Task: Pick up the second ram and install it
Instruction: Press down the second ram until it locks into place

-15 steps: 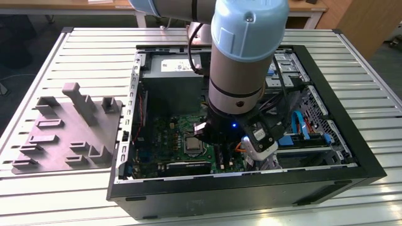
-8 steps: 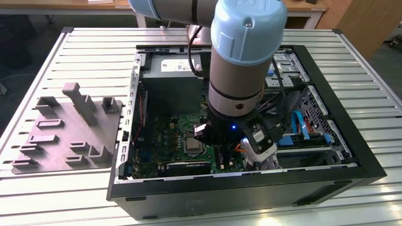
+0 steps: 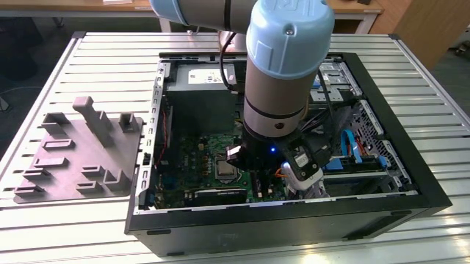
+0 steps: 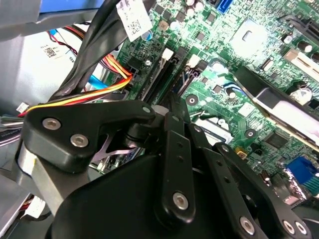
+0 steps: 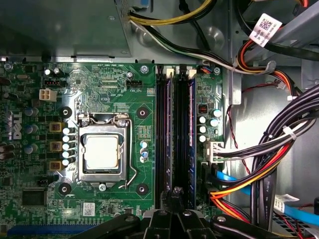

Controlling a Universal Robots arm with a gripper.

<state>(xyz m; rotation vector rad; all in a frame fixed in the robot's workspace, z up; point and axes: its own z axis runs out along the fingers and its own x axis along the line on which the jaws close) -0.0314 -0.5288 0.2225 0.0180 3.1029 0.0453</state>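
Black linkage gripper (image 5: 175, 195) sits low over the black RAM slots (image 5: 177, 134), fingers drawn together w/ nothing clearly between them. The second ram, a thin dark stick (image 5: 191, 134), prob. already stands in its slot. Risk: half-seated stick, unlatched clips; yellow-orange cables (image 5: 234, 191) nearby could snag.

You see a matt black plastic-looking gripper (image 4: 172, 112) with bright metal screw heads in its links. The motherboard (image 5: 114, 99) is glossy green board; its processor socket (image 5: 102, 154) is bright bare metal with a shiny lid. Both ram sticks (image 5: 190, 134) sit dark and dull in black plastic slots. The cables (image 5: 279, 144) wear smooth, slightly shiny plastic sheathing, with a white paper label (image 5: 265, 29). In the exterior view, the computer case (image 3: 294, 228) is matt black outside, bare grey sheet metal inside. The tray (image 3: 74, 159) is matt grey plastic. The table (image 3: 411, 66) is ribbed, satin aluminium-like metal. The arm (image 3: 283, 71) shows smooth grey metal and a glossy pale-blue plastic cap.
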